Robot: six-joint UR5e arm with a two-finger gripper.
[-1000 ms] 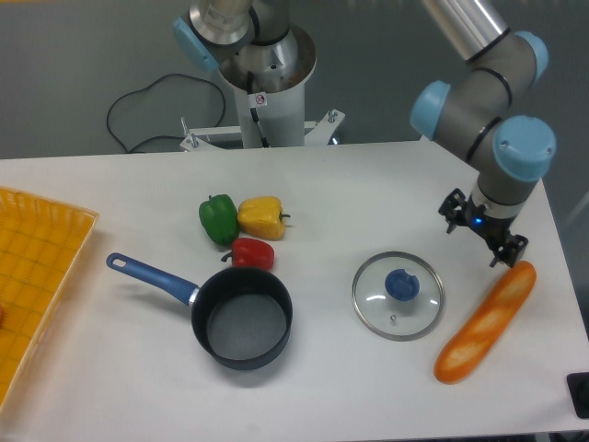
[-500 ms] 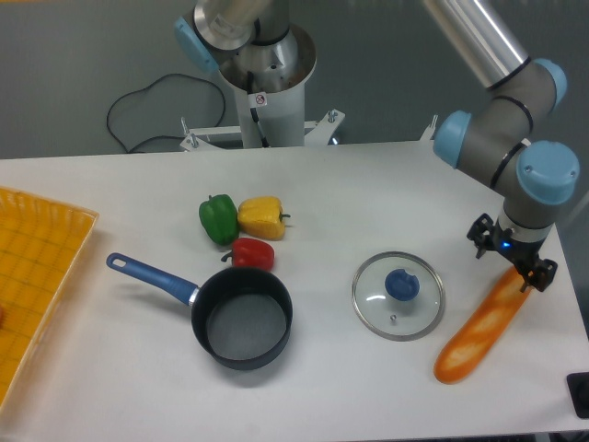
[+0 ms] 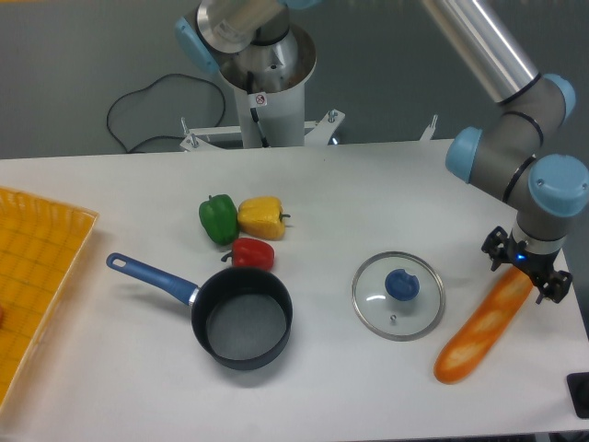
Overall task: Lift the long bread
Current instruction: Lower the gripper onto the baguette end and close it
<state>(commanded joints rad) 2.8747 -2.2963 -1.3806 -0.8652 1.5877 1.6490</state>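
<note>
Fixed-camera view of the white table (image 3: 368,193). The long bread (image 3: 481,327) lies flat near the table's right edge, running diagonally from a lower-left end near the front edge to an upper-right end beneath the gripper (image 3: 527,273). The gripper points downward directly over that upper end, its two dark fingers spread apart and straddling the loaf (one on either side); the jaws stand open, and whether the fingers touch the bread cannot be told. Above the gripper rise the grey wrist links with pale blue joint caps.

Just left of the bread, but apart from it, rests a glass lid (image 3: 398,296) with a blue knob, lying flat. Further left stands a dark saucepan (image 3: 241,318) with a blue handle extending to the upper left. Behind the pan sit three toy peppers in a cluster: a green pepper (image 3: 218,218), a yellow pepper (image 3: 261,217) beside it, and a red pepper (image 3: 252,252) touching the pan's rim or nearly so. An orange-yellow basket (image 3: 37,267) occupies the far left edge, partly cut off by the frame. The arm's pedestal (image 3: 267,92) stands behind the table, with a black cable (image 3: 138,115) looping to its left.
</note>
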